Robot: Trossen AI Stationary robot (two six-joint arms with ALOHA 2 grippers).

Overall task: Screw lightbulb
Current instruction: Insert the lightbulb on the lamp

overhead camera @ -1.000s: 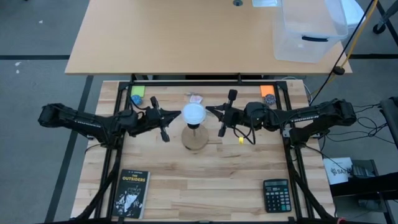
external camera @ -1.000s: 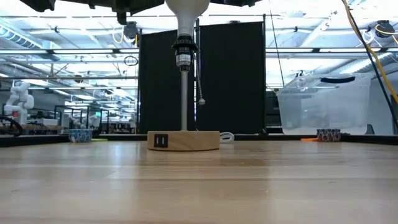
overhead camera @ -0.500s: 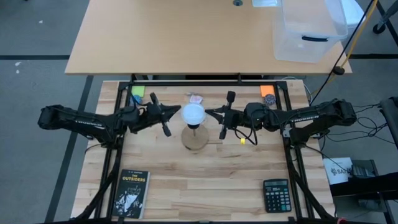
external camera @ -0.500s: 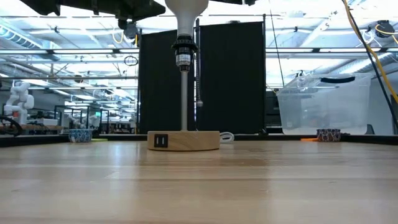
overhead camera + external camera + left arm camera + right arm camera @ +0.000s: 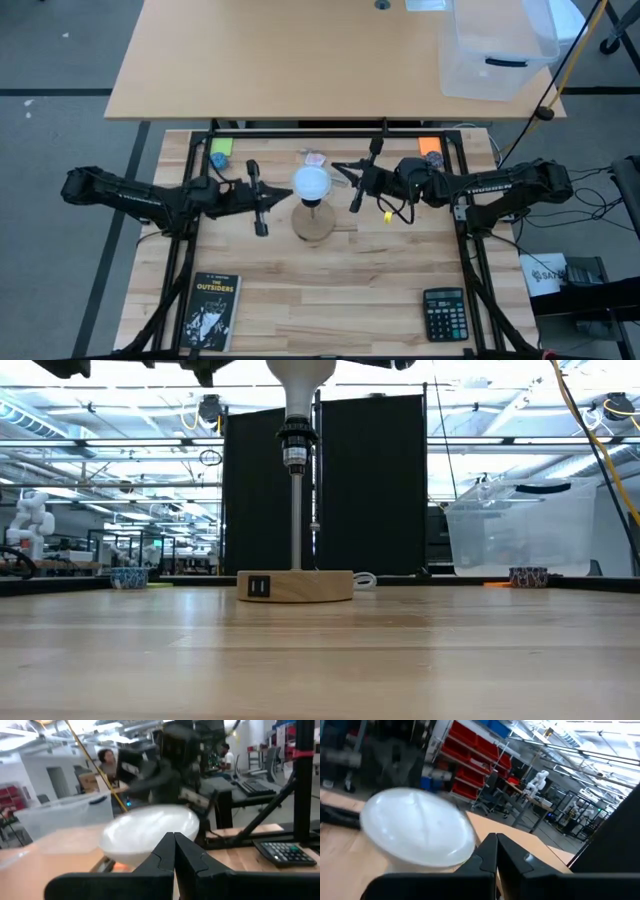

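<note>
Left gripper (image 5: pixel 259 199) fingers pressed together, gripping nothing, just beside the lightbulb (image 5: pixel 311 183). Right gripper (image 5: pixel 361 181) likewise closed and empty on the other side. The lightbulb sits atop the wooden stand (image 5: pixel 314 223) mid-table.

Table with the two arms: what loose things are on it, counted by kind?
Lamp stand with bulb: 1
Book: 1
Calculator: 1
Sticky notes: 2, green and orange
Small round things: 2, blue and grey
Total: 7
</note>
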